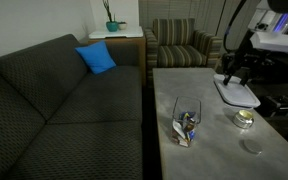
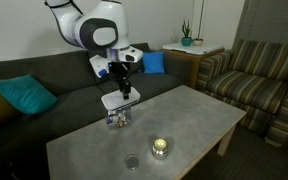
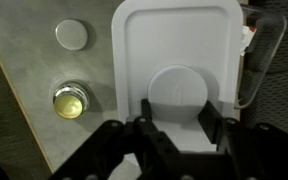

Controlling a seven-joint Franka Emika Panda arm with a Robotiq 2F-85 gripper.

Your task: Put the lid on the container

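Above the mottled grey table (image 3: 24,90), the end effector (image 3: 182,108) pinches the round boss of the white lid (image 3: 174,40)

We see a dark grey fabric sofa (image 1: 54,100) with a blue cushion (image 1: 97,58), a striped armchair (image 1: 179,45) and a grey stone-look counter (image 1: 214,150).

White arm (image 2: 96,30) comes down from the upper left over the sofa-side edge of the grey bench (image 2: 199,115). Tool (image 2: 126,93) points down onto the white lid (image 2: 112,102); how its jaws stand is too small to make out here. Clear container (image 2: 119,119) stands upright on the bench below the lid, lid not on it. Nearer the camera: round tin (image 2: 161,147), with a small grey disc (image 2: 132,160) near it. Background: dark sofa (image 2: 44,75), teal cushion (image 2: 24,95), blue cushion (image 2: 154,62), striped armchair (image 2: 259,75).
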